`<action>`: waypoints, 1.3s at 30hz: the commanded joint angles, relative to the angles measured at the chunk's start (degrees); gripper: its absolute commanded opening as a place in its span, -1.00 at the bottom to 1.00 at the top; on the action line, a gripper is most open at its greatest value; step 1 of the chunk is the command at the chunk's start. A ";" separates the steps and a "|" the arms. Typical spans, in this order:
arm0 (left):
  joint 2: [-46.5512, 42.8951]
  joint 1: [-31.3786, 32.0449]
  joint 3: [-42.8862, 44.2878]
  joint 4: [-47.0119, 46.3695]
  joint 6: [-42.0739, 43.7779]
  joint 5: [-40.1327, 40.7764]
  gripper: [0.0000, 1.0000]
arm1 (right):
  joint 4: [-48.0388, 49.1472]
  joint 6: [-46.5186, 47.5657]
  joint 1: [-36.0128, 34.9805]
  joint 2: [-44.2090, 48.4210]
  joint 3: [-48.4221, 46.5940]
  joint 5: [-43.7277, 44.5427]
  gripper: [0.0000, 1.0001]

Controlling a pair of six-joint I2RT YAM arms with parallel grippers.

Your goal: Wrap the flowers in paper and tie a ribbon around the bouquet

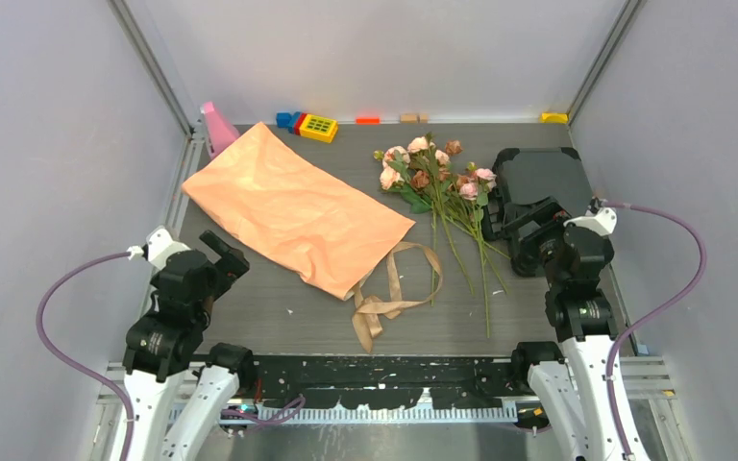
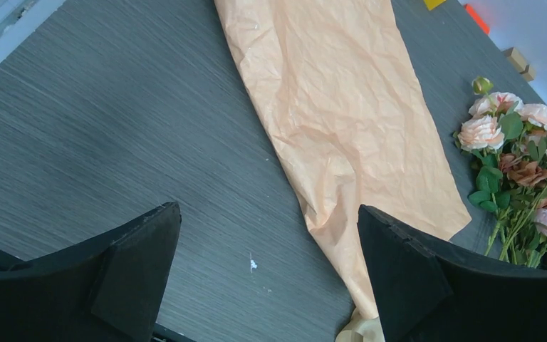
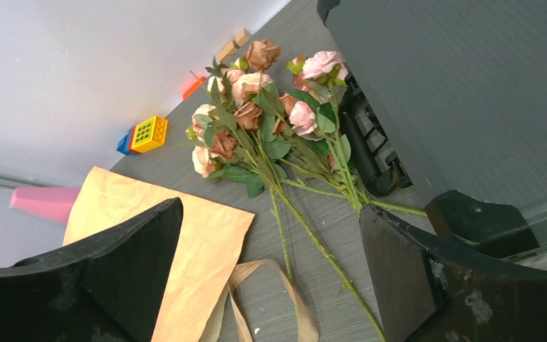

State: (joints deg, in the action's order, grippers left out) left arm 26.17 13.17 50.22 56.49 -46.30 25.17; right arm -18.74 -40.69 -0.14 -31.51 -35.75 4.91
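**Top view.** Both pincers stand with jaws wide apart and hold nothing. The left pincer (image 1: 229, 252) hovers over bare bench (image 1: 250, 317). The paper (image 1: 293, 206) lies flat just ahead of it and to its right, peach face up. The right pincer (image 1: 505, 230) faces the flowers (image 1: 432, 173), whose stems fan out just ahead of its fingertips. The ribbon (image 1: 394, 288) lies looped between the two pincers, touching the paper's near corner. Judged state: nothing is wrapped, and the step in hand is moving the flowers onto the paper.

**Left wrist view.** The left pincer (image 2: 271, 274) is open, with bare bench between its fingers. The paper (image 2: 342, 121) runs ahead of it and passes under its right finger. Keep this pincer ready to pin the paper's near edge so the sheet does not slide.

**Right wrist view.** The right pincer (image 3: 271, 274) is open.
- The stems (image 3: 313, 241) cross the gap ahead of it, with the blooms farther ahead.
- A black case (image 3: 456, 85) sits close on its right.

Close on the stems where they bunch below the leaves, not on the splayed ends, where single stems may be left behind. Lift clear of the ribbon (image 3: 295, 303), which lies to the left, before carrying the bunch across. Lay it down with the blooms past the paper's edge
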 commanded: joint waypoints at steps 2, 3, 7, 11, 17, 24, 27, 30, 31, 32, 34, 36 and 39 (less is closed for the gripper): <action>1.69 -0.05 -0.90 -2.63 -0.24 -2.27 0.96 | 5.99 -0.70 0.14 1.16 0.84 -4.01 1.00; 2.06 -0.07 -1.33 -3.19 -0.35 -2.64 0.96 | 6.71 -0.40 0.14 1.18 1.18 -6.57 1.00; 4.98 -0.07 -3.26 -5.05 -1.69 -3.28 0.96 | 9.49 1.68 0.14 -1.00 1.61 -13.76 1.00; 8.56 -0.07 -6.42 -8.26 -4.81 -6.10 0.96 | 10.62 4.13 0.14 -8.15 -0.65 -26.88 1.00; 14.53 -0.07 -15.67 -21.25 -7.89 -18.89 0.96 | 5.81 6.14 -7.06 -22.13 -6.90 -29.18 1.00; 20.81 -0.07 -20.20 -28.55 -10.00 -24.77 0.96 | 7.69 9.89 -25.32 -32.72 -9.67 -3.47 0.87; 22.57 -0.07 -23.42 -34.99 -12.62 -30.34 0.96 | 6.77 11.33 -28.47 -38.90 -12.40 1.15 0.73; 24.76 -0.07 -25.80 -40.81 -14.11 -34.10 0.96 | 4.19 10.60 -30.48 -44.13 -15.04 7.50 0.64; 25.66 -0.03 -26.00 -41.74 -14.22 -35.13 0.96 | 3.86 9.66 -31.12 -45.34 -15.40 10.72 0.63; 26.62 0.01 -26.09 -42.59 -14.19 -36.05 0.96 | 3.73 8.66 -31.42 -46.44 -15.53 13.82 0.62; 28.76 0.52 -26.09 -43.81 -14.20 -37.56 0.96 | 2.04 5.98 -31.50 -48.83 -16.50 18.91 0.61; 31.05 1.55 -26.05 -44.66 -14.25 -38.58 0.96 | 0.57 5.29 -31.50 -51.85 -17.35 22.17 0.59; 35.06 3.97 -26.33 -46.37 -14.83 -38.93 0.96 | 0.73 5.61 -31.48 -55.97 -18.22 22.78 0.57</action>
State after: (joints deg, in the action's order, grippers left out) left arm 57.58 14.57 23.94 16.34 -59.92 -10.02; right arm -16.95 -33.36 -31.44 -83.74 -50.92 19.62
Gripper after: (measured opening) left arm 0.983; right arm 0.793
